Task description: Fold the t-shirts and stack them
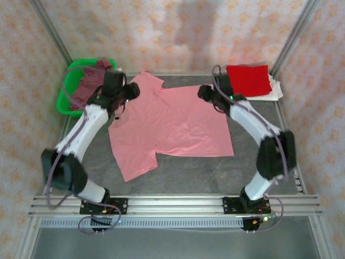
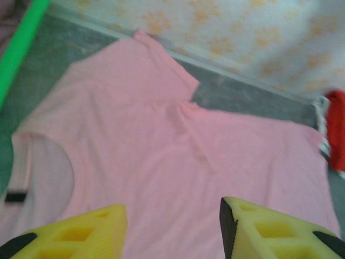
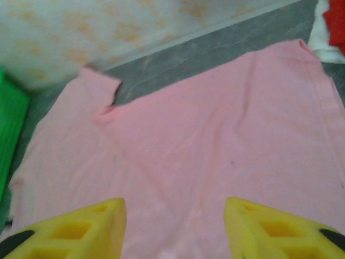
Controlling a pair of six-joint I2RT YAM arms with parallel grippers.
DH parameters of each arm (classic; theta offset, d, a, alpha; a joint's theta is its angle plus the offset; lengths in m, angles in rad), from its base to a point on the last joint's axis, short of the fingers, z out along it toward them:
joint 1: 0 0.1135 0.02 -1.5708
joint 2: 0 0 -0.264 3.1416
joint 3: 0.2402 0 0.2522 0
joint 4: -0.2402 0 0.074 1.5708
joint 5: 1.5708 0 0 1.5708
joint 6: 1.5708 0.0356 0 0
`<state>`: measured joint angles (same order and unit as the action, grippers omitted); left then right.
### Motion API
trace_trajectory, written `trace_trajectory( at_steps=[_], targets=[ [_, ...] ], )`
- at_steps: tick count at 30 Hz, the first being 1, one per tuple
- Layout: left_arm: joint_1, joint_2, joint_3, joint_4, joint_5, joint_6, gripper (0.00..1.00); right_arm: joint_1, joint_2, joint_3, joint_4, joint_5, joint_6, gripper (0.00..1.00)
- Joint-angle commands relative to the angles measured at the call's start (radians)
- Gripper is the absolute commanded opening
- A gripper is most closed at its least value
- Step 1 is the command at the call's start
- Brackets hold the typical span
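A light pink t-shirt (image 1: 170, 124) lies spread flat on the grey table, collar toward the left. My left gripper (image 1: 125, 96) hovers over its collar end, open, and in the left wrist view the yellow fingers (image 2: 253, 229) stand apart with only pink cloth (image 2: 161, 135) below. My right gripper (image 1: 207, 96) hangs over the shirt's right edge, also open (image 3: 175, 229) above the pink cloth (image 3: 205, 135). A folded bright red t-shirt (image 1: 248, 79) rests on a white one (image 1: 274, 91) at the back right. A dusty maroon t-shirt (image 1: 89, 86) sits bunched in the basket.
A green plastic basket (image 1: 67, 94) stands at the back left corner, its rim (image 2: 21, 48) close to the left arm. Patterned walls and metal frame posts enclose the table. Bare grey tabletop (image 1: 215, 172) lies in front of the pink shirt.
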<state>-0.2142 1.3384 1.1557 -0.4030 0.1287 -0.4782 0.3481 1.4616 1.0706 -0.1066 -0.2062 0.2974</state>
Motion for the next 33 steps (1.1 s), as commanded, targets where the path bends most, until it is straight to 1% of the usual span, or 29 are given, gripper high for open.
trace_trajectory(
  at_steps=[1, 2, 3, 4, 5, 7, 10, 13, 16, 18, 21, 26, 31, 32, 33],
  targets=[
    [0.004, -0.099, -0.250, -0.145, -0.072, -0.114, 0.50, -0.007, -0.111, -0.302, 0.234, 0.023, -0.102, 0.63],
    [-0.005, -0.150, -0.302, -0.198, -0.087, -0.140, 0.50, -0.007, -0.151, -0.363, 0.253, 0.043, -0.121, 0.66],
    [-0.019, -0.210, -0.357, -0.255, -0.095, -0.176, 0.56, -0.007, -0.187, -0.412, 0.254, 0.066, -0.139, 0.68],
    [-0.035, -0.265, -0.404, -0.310, -0.099, -0.216, 0.58, -0.008, -0.213, -0.441, 0.244, 0.089, -0.153, 0.68],
    [-0.049, -0.309, -0.439, -0.355, -0.099, -0.256, 0.60, -0.008, -0.226, -0.460, 0.233, 0.107, -0.164, 0.70],
    [-0.069, -0.394, -0.508, -0.437, -0.067, -0.351, 0.60, -0.006, -0.227, -0.474, 0.212, 0.161, -0.166, 0.72],
    [-0.129, -0.473, -0.554, -0.547, -0.055, -0.464, 0.60, -0.008, -0.194, -0.480, 0.251, 0.204, -0.150, 0.73],
    [-0.185, -0.486, -0.571, -0.623, -0.036, -0.518, 0.60, -0.008, -0.170, -0.468, 0.280, 0.233, -0.111, 0.73],
    [-0.228, -0.472, -0.604, -0.612, 0.025, -0.564, 0.60, -0.007, -0.163, -0.489, 0.360, 0.209, -0.095, 0.73],
    [-0.262, -0.453, -0.628, -0.588, 0.049, -0.582, 0.59, -0.007, -0.158, -0.494, 0.382, 0.213, -0.091, 0.72],
    [-0.276, -0.406, -0.636, -0.556, 0.064, -0.576, 0.58, -0.008, -0.136, -0.484, 0.384, 0.228, -0.096, 0.73],
    [-0.311, -0.304, -0.669, -0.440, 0.103, -0.577, 0.57, -0.007, -0.121, -0.472, 0.380, 0.228, -0.085, 0.72],
    [-0.315, -0.272, -0.670, -0.412, 0.073, -0.547, 0.50, -0.008, -0.130, -0.478, 0.380, 0.227, -0.082, 0.72],
    [-0.315, -0.263, -0.670, -0.402, 0.067, -0.541, 0.47, -0.007, -0.134, -0.481, 0.376, 0.230, -0.082, 0.72],
    [-0.315, -0.249, -0.670, -0.396, 0.061, -0.535, 0.41, -0.007, -0.138, -0.484, 0.375, 0.232, -0.081, 0.72]
  ],
)
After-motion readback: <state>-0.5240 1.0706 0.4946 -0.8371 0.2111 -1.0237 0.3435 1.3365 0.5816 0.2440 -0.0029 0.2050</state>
